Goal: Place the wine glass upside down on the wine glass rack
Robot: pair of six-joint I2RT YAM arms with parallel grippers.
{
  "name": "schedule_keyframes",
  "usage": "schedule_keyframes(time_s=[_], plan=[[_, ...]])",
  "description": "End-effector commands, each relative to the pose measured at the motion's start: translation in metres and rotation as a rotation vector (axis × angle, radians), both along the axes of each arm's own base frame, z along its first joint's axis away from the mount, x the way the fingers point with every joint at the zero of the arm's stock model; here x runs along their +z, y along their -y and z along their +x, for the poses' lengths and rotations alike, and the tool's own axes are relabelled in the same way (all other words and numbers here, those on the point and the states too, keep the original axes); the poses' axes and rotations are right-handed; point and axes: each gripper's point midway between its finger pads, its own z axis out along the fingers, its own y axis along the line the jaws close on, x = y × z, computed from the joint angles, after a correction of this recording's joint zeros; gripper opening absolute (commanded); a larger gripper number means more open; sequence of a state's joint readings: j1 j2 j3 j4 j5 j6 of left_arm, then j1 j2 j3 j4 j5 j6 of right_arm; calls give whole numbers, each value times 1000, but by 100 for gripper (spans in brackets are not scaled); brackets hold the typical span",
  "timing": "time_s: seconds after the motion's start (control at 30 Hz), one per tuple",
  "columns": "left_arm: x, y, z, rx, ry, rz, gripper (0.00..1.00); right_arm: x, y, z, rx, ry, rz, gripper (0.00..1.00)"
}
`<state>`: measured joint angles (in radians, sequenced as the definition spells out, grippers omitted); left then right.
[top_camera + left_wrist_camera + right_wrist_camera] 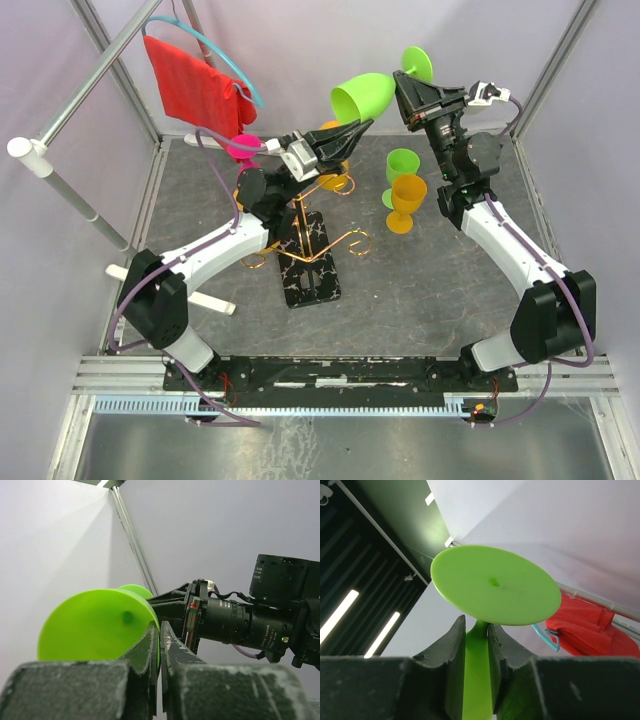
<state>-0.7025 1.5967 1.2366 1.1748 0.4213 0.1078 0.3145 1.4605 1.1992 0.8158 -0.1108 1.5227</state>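
Observation:
A lime green wine glass (362, 97) is held in the air, lying sideways, its foot (418, 63) to the right. My right gripper (405, 88) is shut on its stem; in the right wrist view the stem (477, 680) sits between my fingers under the round foot (495, 585). My left gripper (352, 130) is shut on the bowl's rim; the bowl (95, 625) fills the left of the left wrist view, the rim pinched at my gripper (160, 626). The gold wire wine glass rack (318, 205) stands below on its black marbled base (308, 265).
A green glass (402, 163) and an orange glass (406, 200) stand upright right of the rack. A pink glass (243, 146) is behind my left arm. Something orange (336, 176) shows at the rack's top, partly hidden. A red cloth on a hanger (195, 88) hangs at the back left.

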Motion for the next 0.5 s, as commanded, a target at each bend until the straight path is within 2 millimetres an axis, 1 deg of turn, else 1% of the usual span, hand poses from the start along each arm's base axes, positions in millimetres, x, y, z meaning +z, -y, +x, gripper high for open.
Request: schedule_keyframes(time_s=[0.0, 0.13, 0.17, 0.2, 0.33, 0.37, 0.4, 0.43, 0.47], plan=[[8, -3, -10, -20, 32, -37, 4, 34, -4, -17, 18, 115, 16, 22], [2, -1, -11, -28, 21, -21, 13, 35, -3, -15, -5, 120, 0, 12], [-1, -1, -12, -28, 15, -14, 16, 35, -3, -15, -14, 123, -8, 10], [-4, -1, -12, -30, 9, -6, 23, 36, -2, -14, -26, 125, -17, 8], [-16, -4, -15, -22, -24, 33, 58, 42, 0, -12, -82, 140, -81, 2], [-18, -6, -16, -19, -29, 43, 71, 44, 1, -12, -100, 147, -101, 1], [-20, -6, -16, -14, -33, 57, 90, 45, 2, -11, -121, 149, -125, 1], [-19, -7, -18, -12, -35, 71, 99, 46, 4, -10, -144, 153, -148, 0], [-20, -6, -17, -10, -45, 92, 99, 47, 5, -9, -163, 155, -169, 0]])
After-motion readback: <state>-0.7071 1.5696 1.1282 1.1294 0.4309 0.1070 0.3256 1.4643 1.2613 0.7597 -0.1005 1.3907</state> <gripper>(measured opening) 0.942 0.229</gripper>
